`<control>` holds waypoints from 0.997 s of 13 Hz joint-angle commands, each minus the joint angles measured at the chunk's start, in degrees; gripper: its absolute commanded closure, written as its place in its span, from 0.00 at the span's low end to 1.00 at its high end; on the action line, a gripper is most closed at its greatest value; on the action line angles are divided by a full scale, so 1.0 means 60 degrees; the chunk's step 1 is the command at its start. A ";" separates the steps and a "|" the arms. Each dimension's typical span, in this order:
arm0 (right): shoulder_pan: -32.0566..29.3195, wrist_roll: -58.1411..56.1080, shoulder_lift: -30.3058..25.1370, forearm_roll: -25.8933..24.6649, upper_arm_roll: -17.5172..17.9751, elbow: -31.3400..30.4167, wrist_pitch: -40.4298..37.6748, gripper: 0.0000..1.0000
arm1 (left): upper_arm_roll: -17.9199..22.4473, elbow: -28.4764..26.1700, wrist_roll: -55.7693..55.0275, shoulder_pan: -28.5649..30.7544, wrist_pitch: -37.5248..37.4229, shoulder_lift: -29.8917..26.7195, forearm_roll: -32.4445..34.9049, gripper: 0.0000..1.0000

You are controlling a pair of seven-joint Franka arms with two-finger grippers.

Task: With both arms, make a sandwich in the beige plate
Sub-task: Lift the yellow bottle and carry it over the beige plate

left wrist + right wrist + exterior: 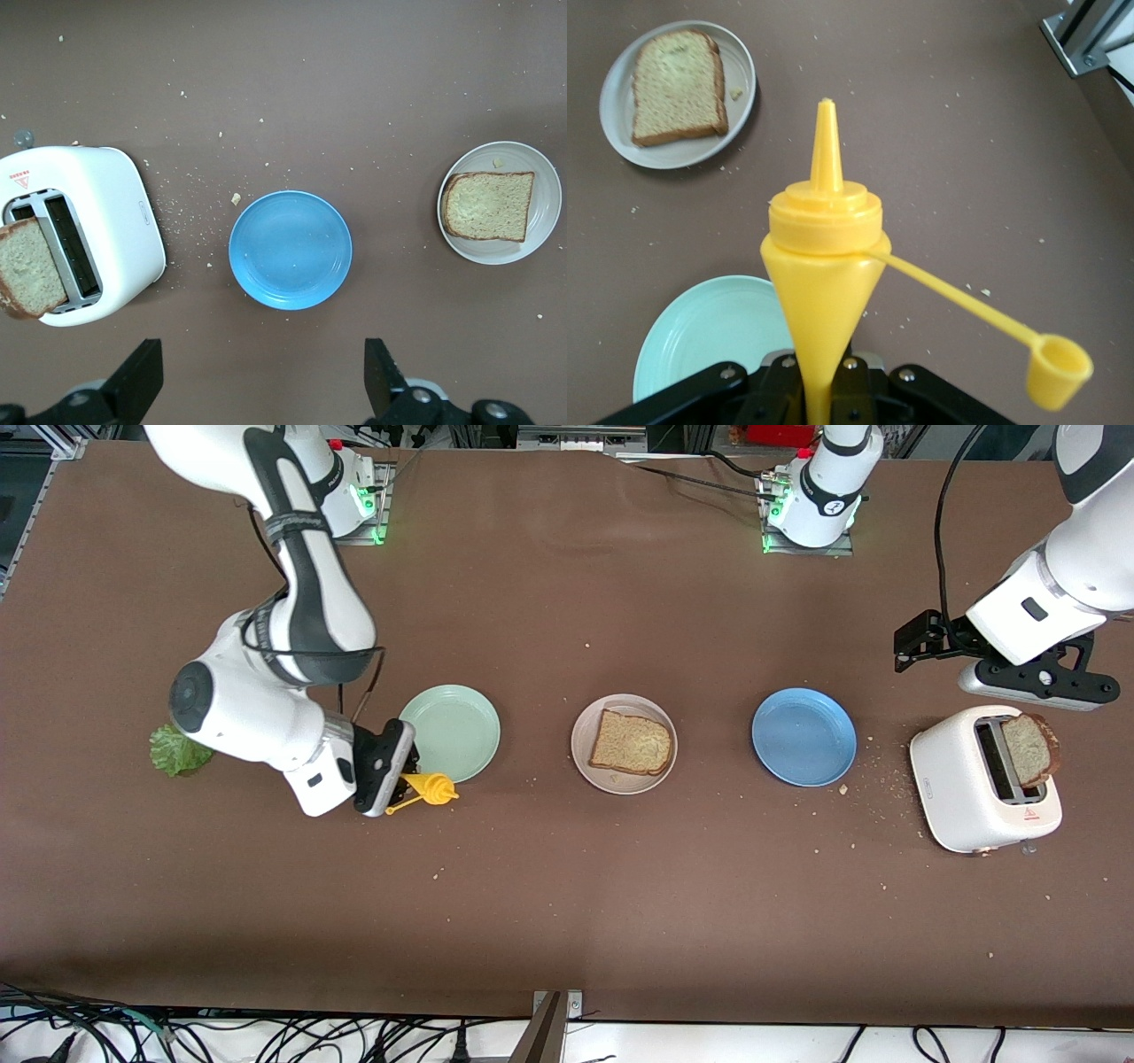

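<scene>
The beige plate (586, 717) (496, 253) (741, 99) sits mid-table with one slice of wholegrain bread (631, 742) (489, 205) (675, 87) on it. A second slice (1028, 748) (27, 274) stands up out of a white toaster (952, 779) (106, 221) toward the left arm's end. A lettuce leaf (177, 751) lies at the right arm's end, partly hidden by that arm. My right gripper (407, 779) (819, 390) is shut on a yellow squeeze bottle (431, 786) (824, 266) beside the mint-green plate (456, 726) (709, 336). My left gripper (914, 642) (264, 372) hangs open and empty over bare table near the toaster.
A blue plate (803, 736) (291, 250) lies empty between the beige plate and the toaster. The bottle's cap (1059, 372) dangles open on its strap. Crumbs are scattered round the toaster.
</scene>
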 commanded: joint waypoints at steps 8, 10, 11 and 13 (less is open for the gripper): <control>0.2380 0.6365 -0.0015 -0.5728 -0.0017 0.0396 -0.0120 1.00 | -0.0038 0.0268 -0.0106 0.0001 -0.0412 -0.0038 -0.0229 0.00; 0.2776 0.7232 0.0174 -0.6610 -0.0032 0.0396 -0.0194 1.00 | -0.0183 0.0312 -0.0135 0.0001 -0.0514 -0.0038 -0.0200 0.00; 0.2894 0.7541 0.0292 -0.7049 -0.0032 0.0396 -0.0209 1.00 | -0.0170 0.0312 -0.0121 0.0001 -0.0515 -0.0038 -0.0199 0.00; 0.3172 0.8170 0.0570 -0.8132 -0.0046 0.0410 -0.0398 1.00 | -0.0185 0.0312 -0.0135 0.0001 -0.0616 -0.0052 -0.0214 0.00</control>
